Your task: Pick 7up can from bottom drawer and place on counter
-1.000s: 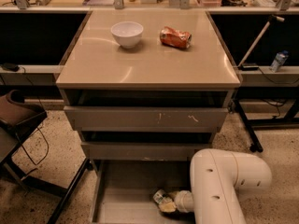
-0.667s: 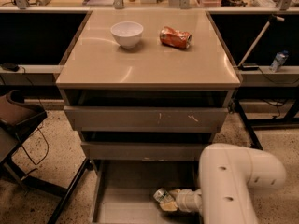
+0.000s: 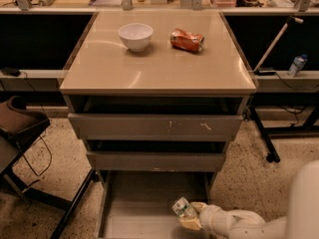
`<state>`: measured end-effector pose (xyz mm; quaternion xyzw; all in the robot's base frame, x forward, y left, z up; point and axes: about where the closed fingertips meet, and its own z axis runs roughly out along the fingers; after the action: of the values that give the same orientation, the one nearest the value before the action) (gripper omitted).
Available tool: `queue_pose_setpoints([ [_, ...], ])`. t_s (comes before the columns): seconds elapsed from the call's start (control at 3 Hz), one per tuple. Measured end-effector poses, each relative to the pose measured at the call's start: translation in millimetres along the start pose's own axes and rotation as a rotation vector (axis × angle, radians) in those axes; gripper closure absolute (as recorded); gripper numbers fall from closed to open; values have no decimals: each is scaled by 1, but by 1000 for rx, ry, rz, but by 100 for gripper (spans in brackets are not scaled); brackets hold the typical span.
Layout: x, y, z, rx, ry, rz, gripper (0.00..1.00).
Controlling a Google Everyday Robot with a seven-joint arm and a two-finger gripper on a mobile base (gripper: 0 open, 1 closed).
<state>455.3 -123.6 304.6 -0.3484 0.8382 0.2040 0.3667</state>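
The 7up can (image 3: 183, 207), green and silver-white, is tilted well above the floor of the open bottom drawer (image 3: 134, 215), at its front right. My gripper (image 3: 190, 217) reaches in from the lower right and is shut on the can; its cream fingers (image 3: 189, 224) wrap the can's lower side. The beige counter (image 3: 159, 66) is the cabinet top above the drawers.
A white bowl (image 3: 135, 35) and a dented orange can (image 3: 187, 40) sit at the back of the counter. The two upper drawers (image 3: 154, 126) stick out slightly. A dark chair (image 3: 20, 128) stands at left, a black stand leg (image 3: 261, 133) at right, and a small bottle (image 3: 297, 64) on the right shelf.
My arm has drawn back toward the lower right of the view. The can has shifted well up and slightly to the right with the gripper.
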Motion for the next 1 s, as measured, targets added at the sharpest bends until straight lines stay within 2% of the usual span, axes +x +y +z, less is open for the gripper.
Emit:
queue_pose_setpoints([
  [0.33,-45,51,-92,42,-27,-66,100],
  [0.67,-45,51,-92,42,-27,-66,100],
  [1.0,-91,33,-103,80,-40,-115,100],
])
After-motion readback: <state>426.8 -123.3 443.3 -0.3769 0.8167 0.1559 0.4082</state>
